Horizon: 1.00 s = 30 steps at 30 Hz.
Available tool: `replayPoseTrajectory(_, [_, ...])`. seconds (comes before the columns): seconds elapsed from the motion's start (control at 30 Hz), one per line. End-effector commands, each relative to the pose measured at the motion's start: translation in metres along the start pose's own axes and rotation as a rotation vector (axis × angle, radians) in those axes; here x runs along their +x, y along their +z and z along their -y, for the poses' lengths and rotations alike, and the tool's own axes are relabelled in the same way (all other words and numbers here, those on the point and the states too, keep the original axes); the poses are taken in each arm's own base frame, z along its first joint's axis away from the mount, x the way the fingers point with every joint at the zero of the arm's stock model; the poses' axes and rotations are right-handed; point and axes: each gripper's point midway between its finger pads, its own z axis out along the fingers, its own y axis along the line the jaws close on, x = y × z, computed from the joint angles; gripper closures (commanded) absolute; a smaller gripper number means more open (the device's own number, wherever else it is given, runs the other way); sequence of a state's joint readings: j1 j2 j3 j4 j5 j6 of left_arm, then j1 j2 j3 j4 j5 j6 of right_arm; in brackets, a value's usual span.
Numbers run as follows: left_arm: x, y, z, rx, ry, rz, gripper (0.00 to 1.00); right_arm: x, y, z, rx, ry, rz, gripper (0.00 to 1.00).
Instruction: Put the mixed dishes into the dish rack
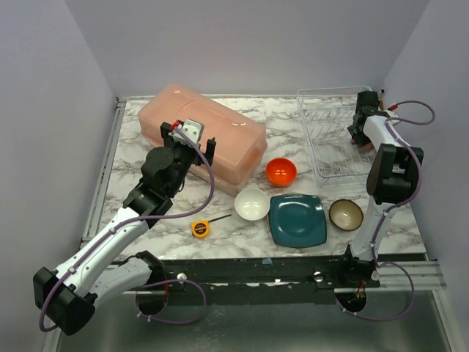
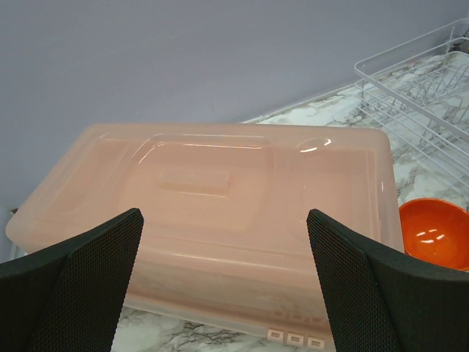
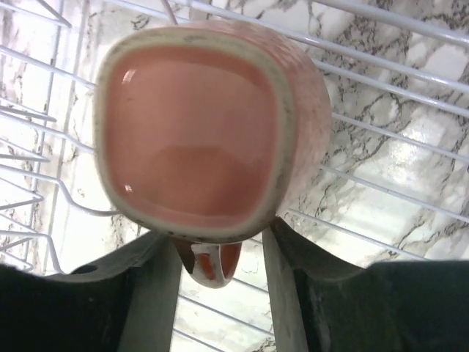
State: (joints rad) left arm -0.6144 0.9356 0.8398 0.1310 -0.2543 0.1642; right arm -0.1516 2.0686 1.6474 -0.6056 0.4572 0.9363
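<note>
Nearest, at the bottom of the top view, the left arm [image 1: 95, 257] and right arm [image 1: 374, 220] rise from their bases. Just beyond them on the marble tabletop [image 1: 242, 238] runs a row: a yellow tape measure [image 1: 201, 228], a white bowl [image 1: 251, 203], a teal square plate [image 1: 297, 220] and a dark bowl [image 1: 346, 214], with an orange bowl [image 1: 281, 171] behind it at centre. Farther up, left of centre, the left pincer [image 2: 227, 293] hangs wide open and empty over a pink tub [image 2: 220, 198]. At upper right stands the dish rack [image 1: 333, 92]; there the right pincer [image 3: 220, 249] is opening around the handle of the pinkish mug [image 3: 198, 125], base toward the wrist camera, over the rack's wires. The step in hand looks like seating the mug. The next move calls for lifting straight off the handle. Four dishes are not yet loaded.
</note>
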Motion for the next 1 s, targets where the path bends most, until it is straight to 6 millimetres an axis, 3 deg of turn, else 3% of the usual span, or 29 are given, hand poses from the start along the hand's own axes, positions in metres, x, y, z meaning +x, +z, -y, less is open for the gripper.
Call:
replayPoseTrajectory(0.0, [-0.013, 0.001, -0.001, 0.007, -0.019, 0.025, 0.07, -0.019, -0.016, -0.017, -0.074, 0.040, 0.027, 0.47])
replayPoseTrajectory(0.17, [-0.013, 0.001, 0.001, 0.015, -0.025, 0.022, 0.07, -0.028, -0.036, -0.014, -0.116, -0.014, 0.040, 0.24])
replayPoseTrajectory(0.33, [-0.013, 0.001, 0.002, 0.019, -0.030, 0.017, 0.07, -0.021, -0.052, -0.004, -0.186, -0.075, 0.048, 0.17])
replayPoseTrajectory(0.53, [-0.013, 0.001, 0.002, 0.021, -0.035, 0.014, 0.07, -0.013, -0.040, -0.010, -0.220, -0.115, 0.042, 0.21])
replayPoseTrajectory(0.7, [-0.012, 0.001, 0.001, 0.015, -0.028, 0.012, 0.07, -0.015, -0.029, -0.034, -0.269, -0.105, 0.039, 0.36])
replayPoseTrajectory(0.83, [-0.013, 0.001, 0.000, 0.012, -0.026, 0.015, 0.07, -0.025, -0.033, -0.053, -0.333, -0.087, 0.055, 0.48])
replayPoseTrajectory(0.97, [-0.014, 0.001, 0.000, 0.010, -0.026, 0.017, 0.07, -0.029, -0.045, -0.059, -0.396, -0.072, 0.077, 0.46])
